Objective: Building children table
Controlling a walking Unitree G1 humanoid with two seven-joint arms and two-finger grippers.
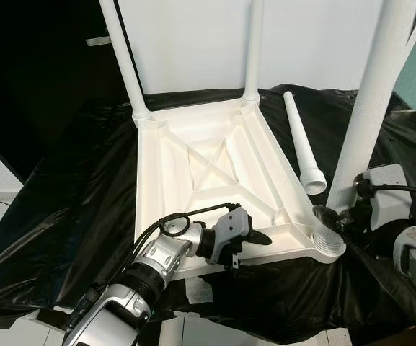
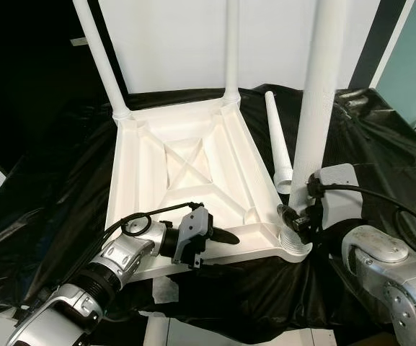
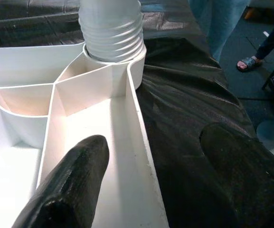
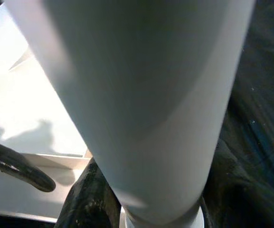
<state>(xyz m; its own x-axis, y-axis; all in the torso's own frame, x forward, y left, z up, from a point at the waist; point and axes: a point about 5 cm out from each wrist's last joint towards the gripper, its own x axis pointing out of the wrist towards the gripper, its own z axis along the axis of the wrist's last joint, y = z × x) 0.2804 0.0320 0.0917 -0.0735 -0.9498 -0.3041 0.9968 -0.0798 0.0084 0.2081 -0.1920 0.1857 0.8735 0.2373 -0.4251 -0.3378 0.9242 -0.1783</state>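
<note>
the white tabletop (image 1: pixel 215 180) lies upside down on black plastic sheeting (image 1: pixel 63 216), two legs already standing in its far corners. the right gripper (image 2: pixel 298 216) is closed around the third leg (image 2: pixel 316 122), whose threaded end sits in the near right corner socket (image 1: pixel 326 245). the left gripper (image 1: pixel 247 241) straddles the near rim, fingers apart, one finger (image 3: pixel 68 183) inside the frame, steadying it. keep this leg upright while twisting so the threads don't cross. the fourth leg (image 1: pixel 303 140) lies loose just beside the tabletop
</note>
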